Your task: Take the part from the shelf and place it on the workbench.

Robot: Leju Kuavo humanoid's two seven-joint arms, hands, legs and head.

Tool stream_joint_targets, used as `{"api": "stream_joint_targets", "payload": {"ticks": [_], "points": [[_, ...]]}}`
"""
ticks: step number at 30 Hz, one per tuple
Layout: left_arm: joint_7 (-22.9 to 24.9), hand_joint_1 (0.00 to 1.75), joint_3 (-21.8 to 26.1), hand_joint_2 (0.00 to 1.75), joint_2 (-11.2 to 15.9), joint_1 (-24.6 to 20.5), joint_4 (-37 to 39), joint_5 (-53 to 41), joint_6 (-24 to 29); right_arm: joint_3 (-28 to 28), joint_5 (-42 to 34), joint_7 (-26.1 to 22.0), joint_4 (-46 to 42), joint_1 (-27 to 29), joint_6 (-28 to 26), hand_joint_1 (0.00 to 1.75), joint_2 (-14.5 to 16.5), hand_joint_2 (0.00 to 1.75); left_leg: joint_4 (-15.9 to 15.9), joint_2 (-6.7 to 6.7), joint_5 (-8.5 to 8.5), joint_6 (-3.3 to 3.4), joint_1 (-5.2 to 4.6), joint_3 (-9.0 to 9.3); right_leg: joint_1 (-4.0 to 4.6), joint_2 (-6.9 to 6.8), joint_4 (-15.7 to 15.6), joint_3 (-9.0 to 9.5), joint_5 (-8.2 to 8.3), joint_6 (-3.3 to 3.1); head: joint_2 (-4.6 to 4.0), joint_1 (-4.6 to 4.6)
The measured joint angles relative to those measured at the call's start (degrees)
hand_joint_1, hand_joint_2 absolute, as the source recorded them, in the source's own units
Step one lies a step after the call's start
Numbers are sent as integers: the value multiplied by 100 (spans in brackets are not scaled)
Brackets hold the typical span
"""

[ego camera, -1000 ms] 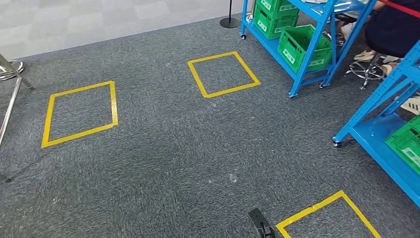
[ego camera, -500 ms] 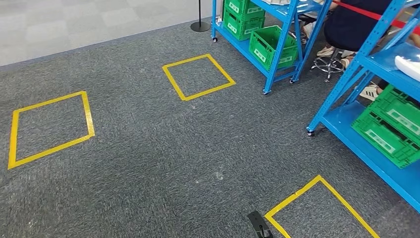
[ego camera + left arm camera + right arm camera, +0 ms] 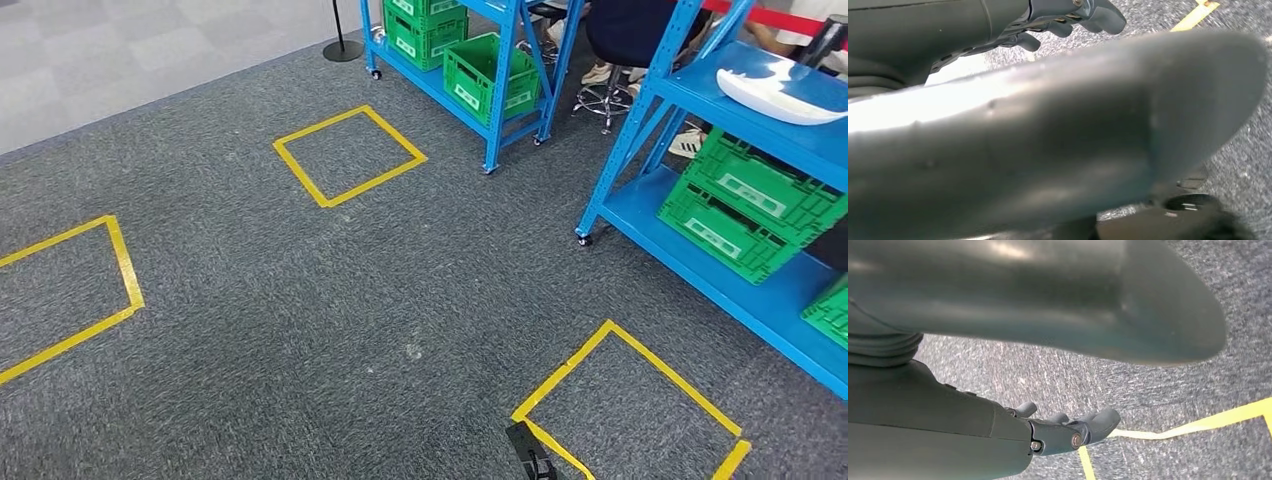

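The part [image 3: 780,95] is a white curved shell lying on the upper board of the near blue shelf [image 3: 690,92], at the far right of the head view. My left hand [image 3: 1058,15] hangs over the grey carpet and holds nothing; its dark fingers [image 3: 1098,12] are stretched out and apart from the thick thumb [image 3: 1048,140]. My right hand [image 3: 1048,432] also hangs above the carpet with nothing in it, its fingers [image 3: 1098,422] extended. Both hands are far from the shelf.
Green crates [image 3: 745,205] fill the near shelf's lower level. A second blue shelf [image 3: 497,90] with green crates stands further back, with a seated person [image 3: 625,25] on a stool behind it. Yellow tape squares [image 3: 562,368] mark the carpet. A stanchion base [image 3: 342,50] stands at the back.
The whole picture has slid left as the camera turned right. The near shelf with the white part has come into view at the right.
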Motion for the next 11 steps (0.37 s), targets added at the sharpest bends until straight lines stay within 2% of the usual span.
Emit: {"api": "stream_joint_targets", "payload": {"ticks": [1, 2, 3, 4, 5, 6, 7, 8, 10, 11], "points": [[1, 0, 0, 0, 1, 7, 2, -8, -6, -2, -7, 0, 0, -4, -1, 0, 0, 0, 327, -27, -102, -4, 5, -170, 4, 63, 2, -3, 2, -4, 0, 1], [2, 0, 0, 0, 1, 12, 3, -15, -10, -3, -15, 0, 0, -1, -1, 0, 0, 0, 488, -38, -95, -2, 6, -269, 6, 131, 6, -3, 2, -5, 0, 1], [3, 0, 0, 0, 1, 14, 4, -21, -12, -5, -21, 0, 0, 3, 0, 0, 0, 0, 429, -49, 26, 6, 8, -266, 7, 200, 12, -1, 2, -4, 0, 1], [3, 0, 0, 0, 1, 15, 6, -24, -12, -6, -25, 0, 0, 6, 1, 0, 1, 0, 158, -79, 230, 21, 12, -160, 6, 270, 18, 4, 2, -1, 0, 1], [2, 0, 0, 0, 1, 15, 6, -25, -9, -6, -27, 0, 0, 6, 1, 0, 3, 0, -249, -168, 446, 39, 18, 15, 2, 337, 24, 6, 5, 6, 0, 1], [2, 0, 0, 0, 2, 16, 6, -25, -6, -7, -27, 0, 0, 3, 2, 0, 5, 0, -623, -269, 593, 58, 19, 173, 5, 400, 33, 2, 5, 27, 0, -1], [1, 0, -1, 0, 3, 16, 7, -24, 0, -7, -27, 0, 0, 2, 2, 0, 7, 0, -892, -347, 679, 79, 19, 285, 5, 455, 36, -7, 10, 57, 0, 0], [2, 0, -1, 0, 4, 14, 7, -24, 5, -7, -26, 0, 0, 5, 2, 0, 8, 0, -1032, -399, 700, 103, 13, 336, 0, 504, 32, -20, 19, 96, 0, -1], [2, 0, -1, 0, 4, 13, 6, -20, 12, -8, -22, 0, 1, 24, 4, 0, 7, 0, -1071, -329, 715, 171, -6, 350, -15, 589, 2, -43, 49, 184, 0, -1], [2, 0, -1, 0, 5, 13, 6, -20, 12, -8, -21, 0, 1, 30, 5, 0, 7, 0, -1076, -310, 722, 190, -13, 355, -22, 610, -8, -46, 58, 206, 0, -2]]}}
